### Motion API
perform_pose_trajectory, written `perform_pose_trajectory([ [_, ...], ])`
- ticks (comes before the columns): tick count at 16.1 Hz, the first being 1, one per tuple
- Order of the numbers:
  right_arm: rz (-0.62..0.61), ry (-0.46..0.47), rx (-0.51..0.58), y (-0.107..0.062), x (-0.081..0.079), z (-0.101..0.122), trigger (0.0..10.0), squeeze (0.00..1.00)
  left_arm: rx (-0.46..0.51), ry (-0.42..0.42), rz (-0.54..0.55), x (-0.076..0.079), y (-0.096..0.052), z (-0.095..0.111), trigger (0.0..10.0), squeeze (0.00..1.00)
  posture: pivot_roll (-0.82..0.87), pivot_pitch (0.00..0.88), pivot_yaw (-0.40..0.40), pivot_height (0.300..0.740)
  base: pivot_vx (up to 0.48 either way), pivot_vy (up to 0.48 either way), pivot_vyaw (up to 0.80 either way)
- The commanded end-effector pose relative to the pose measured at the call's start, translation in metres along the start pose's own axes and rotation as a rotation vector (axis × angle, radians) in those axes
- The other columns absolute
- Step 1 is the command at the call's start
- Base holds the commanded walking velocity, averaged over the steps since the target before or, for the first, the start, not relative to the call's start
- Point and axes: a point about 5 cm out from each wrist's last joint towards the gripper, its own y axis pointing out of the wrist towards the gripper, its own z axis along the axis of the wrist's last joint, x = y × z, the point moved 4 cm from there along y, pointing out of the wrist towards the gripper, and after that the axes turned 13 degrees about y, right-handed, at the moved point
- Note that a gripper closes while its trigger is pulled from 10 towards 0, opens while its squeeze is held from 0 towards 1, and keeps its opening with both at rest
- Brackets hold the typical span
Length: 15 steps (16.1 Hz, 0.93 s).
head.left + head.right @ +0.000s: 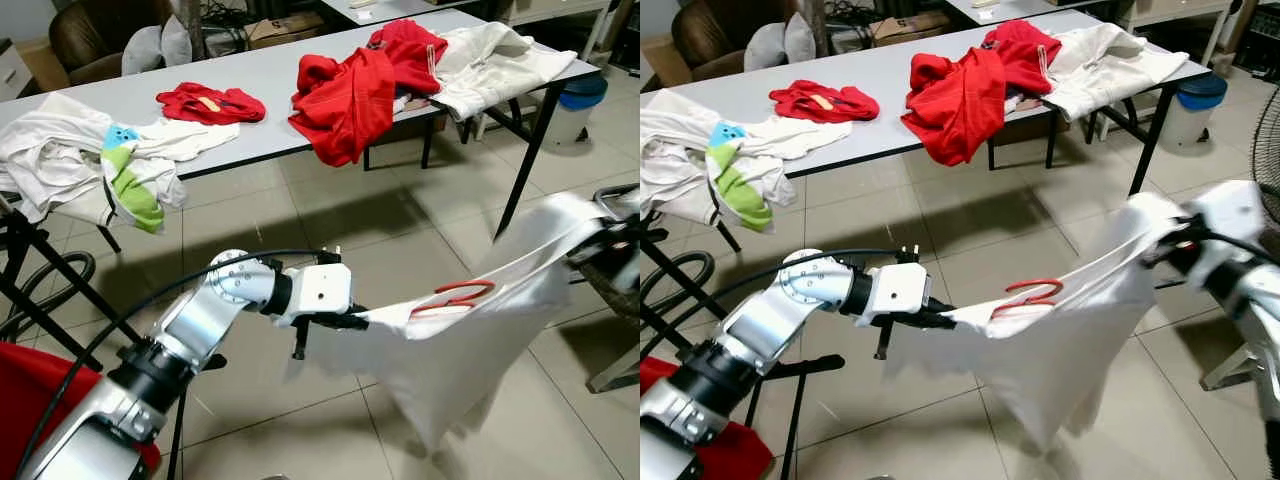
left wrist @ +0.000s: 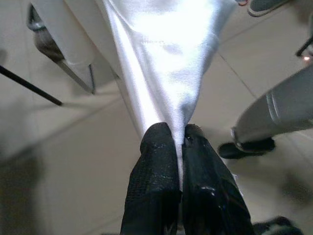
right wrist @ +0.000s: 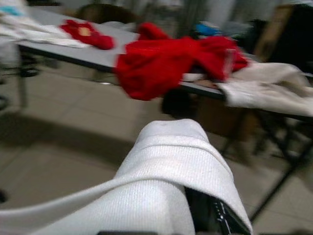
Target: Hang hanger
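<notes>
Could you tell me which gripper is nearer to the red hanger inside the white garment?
Left. The left gripper pinches the white garment a short way from the red hanger; the right gripper holds the garment's far end.

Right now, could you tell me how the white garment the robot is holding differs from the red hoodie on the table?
The white garment hangs in the air, stretched between the left pincer and the right pincer; the red hoodie lies crumpled on the grey table, one edge drooping over its front. The white garment has a red hanger at its top edge; the red hoodie has none that I can see. Both are unhung.
</notes>
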Motion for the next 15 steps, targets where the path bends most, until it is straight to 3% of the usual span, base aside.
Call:
perform_pose_trajectory([
  [1,0.057,-0.013,0.026,0.005,-0.009,0.015,0.0,0.0,-0.027,-0.029,-0.009,-0.004,-0.008,-0.007,0.0,0.0,-0.15,0.0,0.132,0.74,0.0,0.0,0.0],
  [3,0.034,-0.051,-0.049,0.002,-0.003,0.01,0.0,0.0,-0.124,-0.065,-0.004,-0.011,-0.023,-0.028,0.0,0.0,-0.15,0.0,0.128,0.74,0.0,0.0,0.0],
  [5,-0.019,-0.069,-0.095,-0.003,0.008,0.005,0.0,0.0,-0.15,-0.087,0.024,-0.02,-0.037,-0.033,0.0,0.0,-0.16,0.0,0.13,0.74,0.0,0.0,0.0],
  [7,-0.056,-0.166,-0.227,-0.013,0.019,-0.012,0.0,0.0,-0.199,-0.11,0.044,-0.029,-0.052,-0.039,0.0,0.0,-0.16,0.0,0.134,0.74,0.0,0.0,0.0],
  [9,-0.042,-0.149,-0.221,-0.013,0.015,-0.011,0.0,0.0,-0.155,-0.131,0.054,-0.033,-0.05,-0.034,0.0,0.0,-0.16,0.0,0.137,0.74,0.0,0.0,0.0],
  [11,-0.007,-0.15,-0.205,-0.007,0.004,-0.009,0.0,0.0,-0.047,-0.14,-0.024,-0.021,-0.033,-0.015,0.0,0.0,-0.17,0.0,0.143,0.74,0.0,0.0,0.0],
  [13,0.036,-0.159,-0.191,-0.002,-0.006,-0.005,0.0,0.0,-0.034,-0.155,-0.052,-0.014,-0.017,-0.013,0.0,0.0,-0.18,0.0,0.145,0.74,0.0,0.0,0.0],
  [15,0.068,-0.165,-0.207,-0.004,-0.013,-0.005,0.0,0.0,-0.056,-0.177,-0.008,-0.021,-0.016,-0.018,0.0,0.0,-0.18,0.0,0.145,0.74,0.0,0.0,0.0],
])
